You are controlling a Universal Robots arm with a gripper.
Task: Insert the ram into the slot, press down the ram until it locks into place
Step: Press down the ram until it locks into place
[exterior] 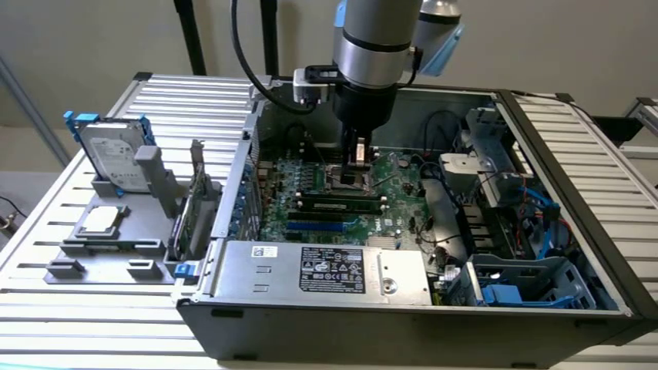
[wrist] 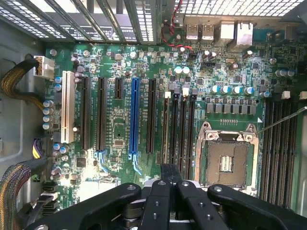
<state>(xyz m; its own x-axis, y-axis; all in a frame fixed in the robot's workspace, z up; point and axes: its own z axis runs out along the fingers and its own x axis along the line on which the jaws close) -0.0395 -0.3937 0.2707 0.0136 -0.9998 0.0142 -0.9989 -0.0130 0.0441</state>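
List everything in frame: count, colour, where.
computer case: 1, dark grey, open, on the table
table: 1, silver slats, under the case
motherboard: 1, green, inside the case
ram: 1, green edge, apparently standing in a slot beside the CPU socket
memory slots: several, black, parallel, on both sides of the socket
blue slot: 1, bright blue, among longer black card slots
white slot: 1, white, outermost of that row
CPU socket: 1, silver frame, between the memory slot groups
power supply: 1, silver, at the case's near edge
hard drive: 1, silver, upright in a grey fixture, exterior view's left
gripper: 1, black, above the board near the socket
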